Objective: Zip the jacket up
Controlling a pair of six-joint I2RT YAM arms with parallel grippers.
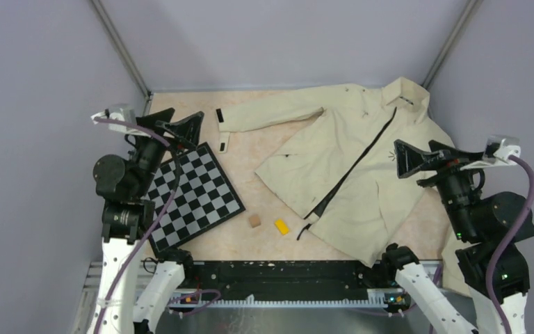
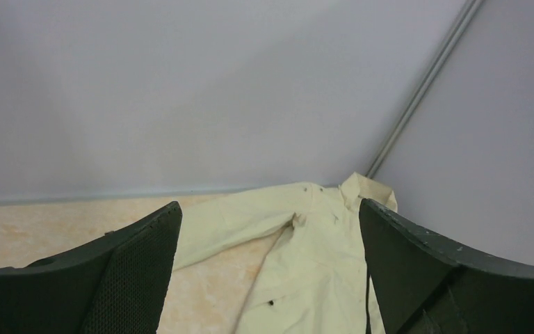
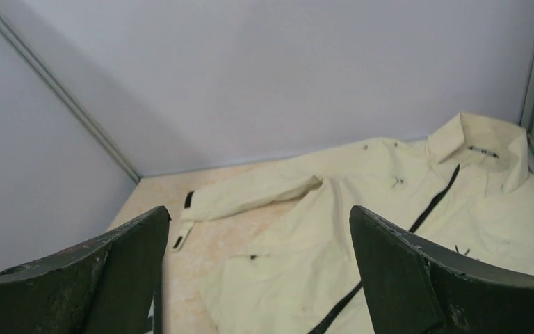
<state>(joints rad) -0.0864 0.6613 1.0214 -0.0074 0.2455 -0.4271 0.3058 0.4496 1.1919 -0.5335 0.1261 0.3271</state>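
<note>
The cream jacket (image 1: 348,160) lies spread flat on the right half of the table, collar at the far right, one sleeve stretched left. Its dark zipper (image 1: 361,156) runs diagonally from the collar to the near hem, with its lower end loose near the yellow block. The jacket also shows in the left wrist view (image 2: 313,257) and the right wrist view (image 3: 361,223). My left gripper (image 1: 177,124) is open and empty above the checkerboard at the left. My right gripper (image 1: 414,158) is open and empty, held above the jacket's right side.
A black-and-white checkerboard (image 1: 191,195) lies at the left under the left arm. A small brown block (image 1: 254,220) and a yellow block (image 1: 281,226) sit near the front edge beside the jacket's hem. Grey walls enclose the table on three sides.
</note>
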